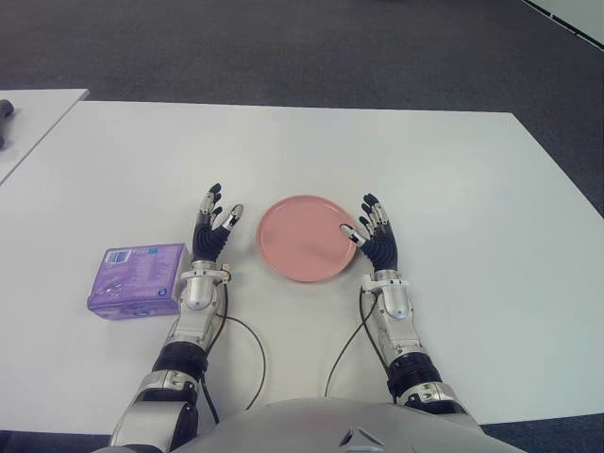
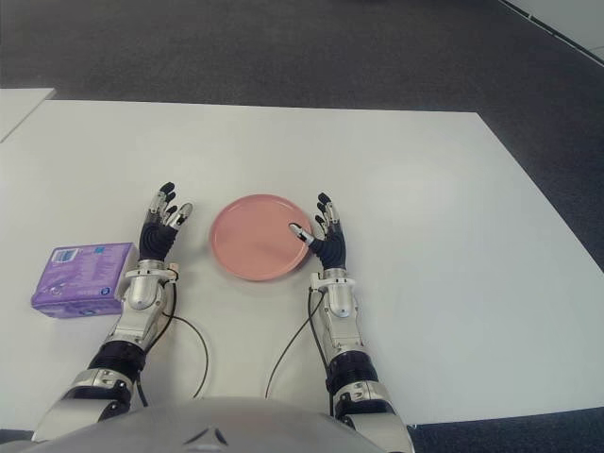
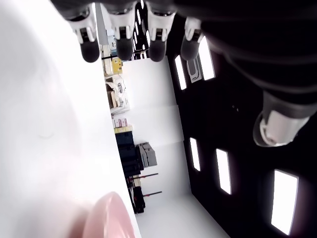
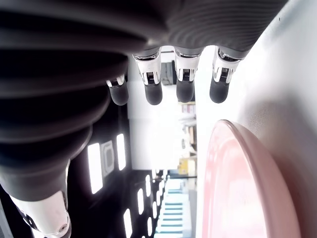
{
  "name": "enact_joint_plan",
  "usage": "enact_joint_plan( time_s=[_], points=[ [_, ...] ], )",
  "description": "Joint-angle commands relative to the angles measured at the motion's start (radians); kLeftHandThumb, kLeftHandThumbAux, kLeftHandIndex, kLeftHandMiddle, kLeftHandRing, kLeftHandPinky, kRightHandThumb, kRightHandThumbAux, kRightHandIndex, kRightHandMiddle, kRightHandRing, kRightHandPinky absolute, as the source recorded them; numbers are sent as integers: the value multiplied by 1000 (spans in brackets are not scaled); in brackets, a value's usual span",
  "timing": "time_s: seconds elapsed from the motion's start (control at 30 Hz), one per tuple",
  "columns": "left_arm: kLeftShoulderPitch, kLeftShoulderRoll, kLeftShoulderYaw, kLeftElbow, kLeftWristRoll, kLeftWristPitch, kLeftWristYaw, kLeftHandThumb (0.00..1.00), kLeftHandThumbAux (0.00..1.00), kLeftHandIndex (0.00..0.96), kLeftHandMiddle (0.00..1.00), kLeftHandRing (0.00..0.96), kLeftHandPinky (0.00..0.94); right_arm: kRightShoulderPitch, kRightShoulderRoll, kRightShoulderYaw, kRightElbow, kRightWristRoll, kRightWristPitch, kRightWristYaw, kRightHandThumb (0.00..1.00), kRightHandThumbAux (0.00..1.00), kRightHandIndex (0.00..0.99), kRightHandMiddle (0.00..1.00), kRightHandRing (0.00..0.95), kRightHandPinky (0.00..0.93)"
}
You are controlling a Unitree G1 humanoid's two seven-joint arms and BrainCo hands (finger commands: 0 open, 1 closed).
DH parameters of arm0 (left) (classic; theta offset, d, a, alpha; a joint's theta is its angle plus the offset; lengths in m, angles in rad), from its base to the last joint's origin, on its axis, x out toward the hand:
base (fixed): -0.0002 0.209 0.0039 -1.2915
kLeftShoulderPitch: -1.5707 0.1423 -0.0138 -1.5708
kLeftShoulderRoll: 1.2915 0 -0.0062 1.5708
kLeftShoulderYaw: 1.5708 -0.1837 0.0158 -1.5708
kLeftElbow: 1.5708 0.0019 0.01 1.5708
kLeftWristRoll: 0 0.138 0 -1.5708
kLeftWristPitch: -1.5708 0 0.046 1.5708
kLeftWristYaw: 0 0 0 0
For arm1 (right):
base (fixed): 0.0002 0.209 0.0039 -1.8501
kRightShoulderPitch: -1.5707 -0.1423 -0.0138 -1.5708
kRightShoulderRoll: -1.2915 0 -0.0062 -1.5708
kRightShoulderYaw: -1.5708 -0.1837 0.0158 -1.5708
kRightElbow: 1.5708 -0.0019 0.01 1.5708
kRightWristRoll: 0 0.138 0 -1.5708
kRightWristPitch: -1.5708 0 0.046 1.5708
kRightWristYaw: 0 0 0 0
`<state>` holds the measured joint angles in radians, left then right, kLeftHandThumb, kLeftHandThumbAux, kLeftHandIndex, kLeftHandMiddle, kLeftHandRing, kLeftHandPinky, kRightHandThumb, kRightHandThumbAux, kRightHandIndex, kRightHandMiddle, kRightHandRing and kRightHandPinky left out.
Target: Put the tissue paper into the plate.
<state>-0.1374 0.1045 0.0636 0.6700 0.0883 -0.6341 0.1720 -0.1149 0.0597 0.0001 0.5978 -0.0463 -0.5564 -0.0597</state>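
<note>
A purple tissue pack [image 1: 135, 279] lies flat on the white table [image 1: 453, 189], left of my left hand [image 1: 213, 225]. The pink plate [image 1: 304, 238] sits between my two hands and holds nothing. My left hand is open, fingers spread and pointing away from me, between the pack and the plate. My right hand [image 1: 374, 229] is open too, at the plate's right rim, its thumb reaching over the rim. In the right wrist view the plate's edge [image 4: 237, 183] shows close beside the spread fingers [image 4: 184, 84].
A second white table's corner [image 1: 33, 118] shows at the far left with a dark object [image 1: 5, 111] on it. Dark carpet [image 1: 283, 47] lies beyond the table's far edge. Thin cables [image 1: 253, 351] run from both wrists toward my body.
</note>
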Motion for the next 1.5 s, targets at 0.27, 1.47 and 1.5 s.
enact_joint_plan(
  time_s=[0.27,1.47,1.5],
  points=[
    [-59,15,-14,-85,-25,127,-105,0,464,0,0,0,0,61,12,2,70,6,67,4,193,705,37,32,24,52],
    [-208,184,-37,-522,43,399,-234,1,492,0,0,0,0,61,21,7,84,13,42,3,172,703,39,35,29,63],
    [-211,189,-37,-522,44,396,-235,3,492,0,0,0,0,62,22,8,85,14,40,2,175,702,39,35,28,62]
  ],
)
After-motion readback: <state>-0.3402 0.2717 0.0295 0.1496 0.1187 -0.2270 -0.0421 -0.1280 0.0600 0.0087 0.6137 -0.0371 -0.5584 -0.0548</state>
